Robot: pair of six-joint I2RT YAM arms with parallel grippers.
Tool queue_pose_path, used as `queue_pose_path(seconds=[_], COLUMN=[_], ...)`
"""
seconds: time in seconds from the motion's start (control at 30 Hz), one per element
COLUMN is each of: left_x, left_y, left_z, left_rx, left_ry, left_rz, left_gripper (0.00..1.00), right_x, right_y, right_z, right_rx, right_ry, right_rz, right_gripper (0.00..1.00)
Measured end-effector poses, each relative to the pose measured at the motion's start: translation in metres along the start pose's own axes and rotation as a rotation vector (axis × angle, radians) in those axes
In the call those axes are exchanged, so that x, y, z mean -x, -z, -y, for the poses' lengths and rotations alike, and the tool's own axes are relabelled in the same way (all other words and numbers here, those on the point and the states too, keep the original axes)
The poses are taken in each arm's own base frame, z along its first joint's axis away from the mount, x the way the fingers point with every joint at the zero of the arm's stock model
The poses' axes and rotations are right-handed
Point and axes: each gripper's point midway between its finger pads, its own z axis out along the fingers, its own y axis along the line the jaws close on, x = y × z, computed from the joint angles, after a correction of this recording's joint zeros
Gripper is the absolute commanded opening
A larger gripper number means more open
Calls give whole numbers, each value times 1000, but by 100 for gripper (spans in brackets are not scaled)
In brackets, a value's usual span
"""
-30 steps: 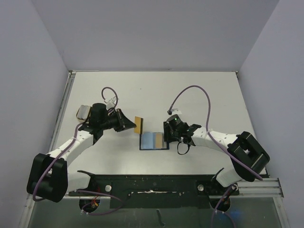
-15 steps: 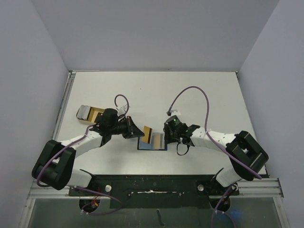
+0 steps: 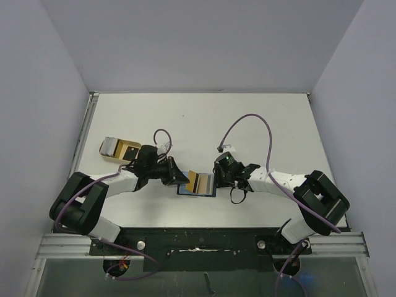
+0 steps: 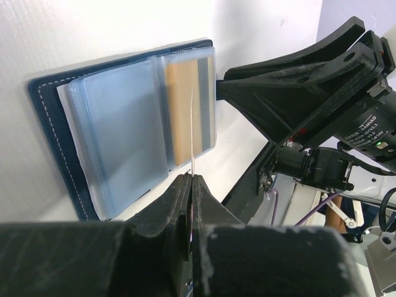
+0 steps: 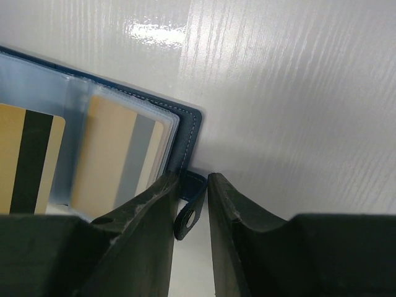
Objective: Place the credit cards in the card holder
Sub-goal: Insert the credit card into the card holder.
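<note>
The card holder point(image 3: 185, 192) lies open on the table, navy outside with light blue clear slots point(image 4: 117, 117). One tan card point(image 4: 184, 105) sits inside a clear slot; it also shows in the right wrist view point(image 5: 114, 158). My left gripper point(image 3: 180, 179) is shut on a second tan card with a dark stripe point(image 3: 198, 181). It holds the card edge-on point(image 4: 193, 124) just above the slotted pages. My right gripper point(image 3: 218, 180) is part open around the holder's snap tab point(image 5: 189, 213) at its right edge. I cannot make out a black card.
A beige shallow tray point(image 3: 119, 148) stands at the left of the table behind my left arm. Purple cables loop over both arms. Grey walls close the table at left, right and back.
My left gripper has carried the tan striped card right and toward me, from the left of the holder to over its open pages. The right gripper has stayed at the tab.
</note>
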Motion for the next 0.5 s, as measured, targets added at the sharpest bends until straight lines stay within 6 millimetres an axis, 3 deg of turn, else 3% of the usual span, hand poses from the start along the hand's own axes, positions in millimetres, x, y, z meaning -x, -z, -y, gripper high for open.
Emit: queue_pose_path(seconds=[0.5], left_x=[-8], left_y=[-11], left_z=[-12], left_rx=[11], left_ry=[11], left_rz=[-31], left_gripper=[0], right_x=[0], right_y=[0], right_z=[-1], right_rx=[3], right_ry=[-3], right_rz=[4], right_gripper=[26])
